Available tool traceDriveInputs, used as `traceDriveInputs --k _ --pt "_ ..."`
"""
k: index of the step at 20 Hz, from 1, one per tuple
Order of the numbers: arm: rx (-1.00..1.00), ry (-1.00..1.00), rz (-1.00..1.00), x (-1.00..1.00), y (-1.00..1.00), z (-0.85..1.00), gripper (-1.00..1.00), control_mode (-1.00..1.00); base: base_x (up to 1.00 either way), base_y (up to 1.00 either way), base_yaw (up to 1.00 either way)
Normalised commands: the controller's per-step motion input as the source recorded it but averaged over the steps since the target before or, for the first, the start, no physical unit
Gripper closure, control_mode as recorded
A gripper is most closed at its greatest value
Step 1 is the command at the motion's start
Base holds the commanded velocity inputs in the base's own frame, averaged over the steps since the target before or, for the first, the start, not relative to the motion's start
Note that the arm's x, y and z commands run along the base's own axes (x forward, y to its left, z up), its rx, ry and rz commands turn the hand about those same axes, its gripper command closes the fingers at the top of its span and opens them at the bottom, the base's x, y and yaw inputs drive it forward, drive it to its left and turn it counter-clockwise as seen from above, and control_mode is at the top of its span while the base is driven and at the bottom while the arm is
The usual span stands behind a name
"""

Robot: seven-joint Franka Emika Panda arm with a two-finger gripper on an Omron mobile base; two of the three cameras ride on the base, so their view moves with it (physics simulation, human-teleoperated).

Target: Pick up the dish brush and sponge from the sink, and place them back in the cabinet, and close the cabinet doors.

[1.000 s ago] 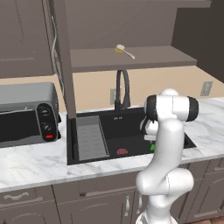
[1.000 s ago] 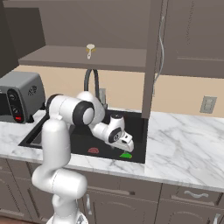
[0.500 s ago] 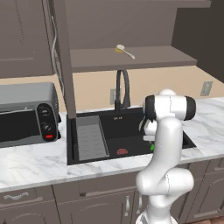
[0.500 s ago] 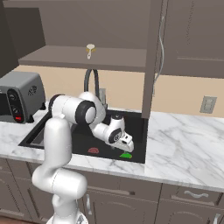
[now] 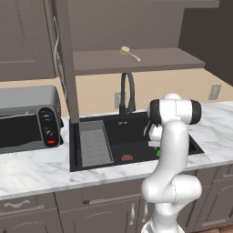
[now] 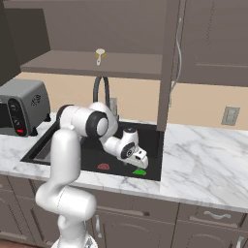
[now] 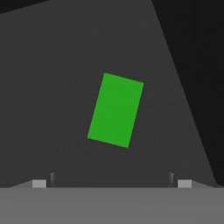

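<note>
Lower than a second ago, the gripper (image 6: 141, 163) hangs with fingers spread wide over the sponge (image 7: 116, 110), likely light and squashy; pinch its narrow sides.

One flat green rectangular sponge (image 7: 115, 110), one cream-headed dish brush (image 5: 129, 53), one black basin sink (image 5: 136, 132), one grey toaster oven (image 5: 28, 117), two wall sockets.

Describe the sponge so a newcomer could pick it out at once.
Start at the black sink set in the marble counter, below the open cabinet. On the basin floor near the front right corner, under the open claw, lies the sponge: a flat bright green rectangle, unlike the round red drain beside it.
</note>
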Motion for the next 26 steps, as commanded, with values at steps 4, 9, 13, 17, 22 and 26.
traceDriveInputs --k 4,9,13,17,22,26 --pt "0.0 0.0 0.0 0.02 0.0 -0.14 -1.0 -1.0 0.0 0.0 0.0" --pt "0.0 0.0 0.0 0.0 0.0 -0.21 -1.0 -1.0 0.0 0.0 0.0" --pt "0.0 0.0 0.0 0.06 0.0 -0.16 -1.0 -1.0 0.0 0.0 0.0" --pt "0.0 0.0 0.0 0.06 -0.02 -0.12 -1.0 -1.0 0.0 0.0 0.0" --pt "0.0 0.0 0.0 0.05 -0.03 -0.13 -1.0 -1.0 0.0 0.0 0.0" --pt "0.0 0.0 0.0 0.04 -0.07 -0.13 -1.0 -1.0 0.0 0.0 0.0"
